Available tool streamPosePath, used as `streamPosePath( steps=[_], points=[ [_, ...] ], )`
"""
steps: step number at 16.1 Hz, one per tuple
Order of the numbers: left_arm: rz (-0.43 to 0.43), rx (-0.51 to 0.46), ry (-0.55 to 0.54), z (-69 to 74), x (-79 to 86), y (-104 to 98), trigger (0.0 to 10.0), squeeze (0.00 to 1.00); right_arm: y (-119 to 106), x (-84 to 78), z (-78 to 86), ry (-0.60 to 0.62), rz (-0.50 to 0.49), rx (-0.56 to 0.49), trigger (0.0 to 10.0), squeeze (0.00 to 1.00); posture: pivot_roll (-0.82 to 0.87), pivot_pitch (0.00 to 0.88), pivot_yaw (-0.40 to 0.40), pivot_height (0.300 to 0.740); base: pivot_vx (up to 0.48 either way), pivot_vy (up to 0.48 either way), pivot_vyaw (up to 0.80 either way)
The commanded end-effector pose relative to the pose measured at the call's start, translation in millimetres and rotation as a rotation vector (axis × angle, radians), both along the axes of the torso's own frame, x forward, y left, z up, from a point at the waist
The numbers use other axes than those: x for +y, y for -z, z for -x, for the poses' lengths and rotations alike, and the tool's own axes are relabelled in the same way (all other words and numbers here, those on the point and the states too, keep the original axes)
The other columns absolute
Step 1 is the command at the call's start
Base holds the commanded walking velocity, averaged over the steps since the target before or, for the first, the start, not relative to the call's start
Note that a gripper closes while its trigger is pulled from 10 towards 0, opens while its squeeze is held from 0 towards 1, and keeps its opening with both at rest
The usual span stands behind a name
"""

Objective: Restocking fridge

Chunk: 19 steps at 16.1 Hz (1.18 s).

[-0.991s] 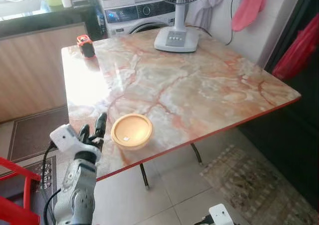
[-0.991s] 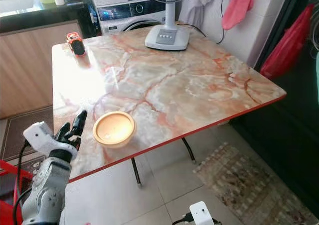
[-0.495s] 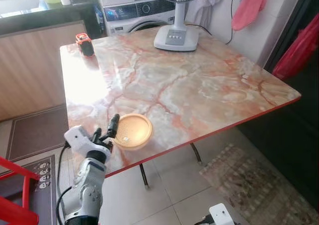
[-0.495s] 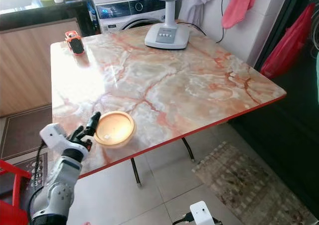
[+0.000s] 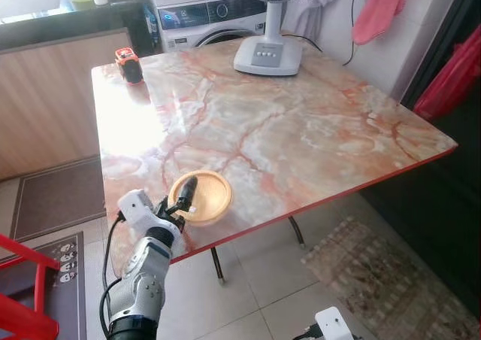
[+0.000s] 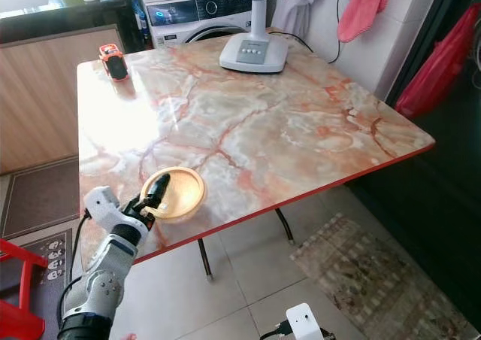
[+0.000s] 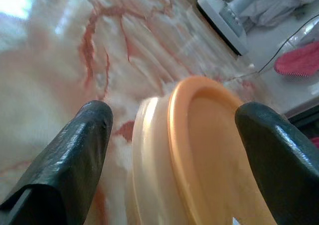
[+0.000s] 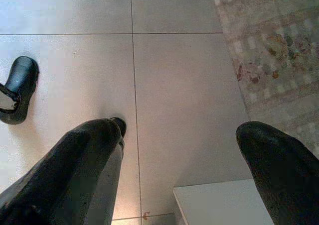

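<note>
Left gripper [image 7: 172, 135] spread wide, fingers straddling the orange lidded container [image 5: 199, 197] on the marble table [image 5: 285, 122], not yet clamped; right gripper [image 8: 182, 140] hung open above floor tiles.

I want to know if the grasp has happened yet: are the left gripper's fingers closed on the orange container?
No, the left gripper is open, its fingers either side of the orange container.

The room was bright with daylight. A big white shine lay on the table [image 5: 124, 122] at its far left side. The head pictures were sharp. In the left wrist picture the near fingers [image 7: 75, 155] and the bowl [image 7: 199, 150] looked soft and blurry. The floor [image 8: 174, 85] looked evenly lit.
</note>
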<state>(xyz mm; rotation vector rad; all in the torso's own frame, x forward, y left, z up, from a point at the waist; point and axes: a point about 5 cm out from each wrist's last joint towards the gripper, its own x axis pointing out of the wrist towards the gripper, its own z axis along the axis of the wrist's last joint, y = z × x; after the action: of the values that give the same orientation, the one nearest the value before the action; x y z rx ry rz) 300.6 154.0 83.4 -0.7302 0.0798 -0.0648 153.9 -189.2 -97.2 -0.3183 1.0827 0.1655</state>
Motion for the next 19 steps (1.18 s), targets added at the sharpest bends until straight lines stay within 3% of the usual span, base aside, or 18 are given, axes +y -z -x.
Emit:
streamPosePath(
  steps=[1, 4, 5, 6, 7, 19],
  points=[
    [-0.005, -0.004, 0.051, -3.9, -7.6, -1.9, 10.0, 0.00, 0.6, 0.5, 1.1, -0.007, 0.004, 0.008, 10.0, 0.00, -0.02, 0.031, 0.015, 0.740, 0.000, 0.000, 0.00],
    [-0.040, 0.016, 0.096, -5.8, -12.9, 4.2, 10.0, 0.00, 0.6, 0.5, 1.1, -0.008, 0.007, 0.008, 10.0, 0.00, -0.02, 0.031, 0.015, 0.740, 0.000, 0.000, 0.00],
    [-0.055, 0.026, 0.109, -5.4, -14.3, 6.6, 9.5, 0.00, 0.6, 0.5, 1.1, -0.008, 0.008, 0.008, 10.0, 0.00, -0.02, 0.031, 0.015, 0.740, 0.000, 0.000, 0.00],
    [-0.073, 0.035, 0.119, -5.1, -15.1, 8.5, 4.4, 0.00, 0.6, 0.4, 1.1, -0.009, 0.010, 0.009, 10.0, 0.00, -0.02, 0.031, 0.015, 0.740, 0.000, 0.000, 0.00],
    [-0.043, 0.029, 0.126, -4.7, -15.9, 8.6, 0.0, 0.00, 0.6, 0.4, 1.0, -0.009, 0.011, 0.010, 10.0, 0.00, -0.02, 0.030, 0.016, 0.740, 0.000, 0.000, 0.00],
    [-0.068, 0.019, 0.086, -11.3, -10.9, 6.7, 0.0, 0.00, 0.6, 0.4, 0.8, -0.013, 0.022, 0.013, 10.0, 0.00, -0.02, 0.027, 0.017, 0.740, 0.000, 0.000, 0.00]
  ],
)
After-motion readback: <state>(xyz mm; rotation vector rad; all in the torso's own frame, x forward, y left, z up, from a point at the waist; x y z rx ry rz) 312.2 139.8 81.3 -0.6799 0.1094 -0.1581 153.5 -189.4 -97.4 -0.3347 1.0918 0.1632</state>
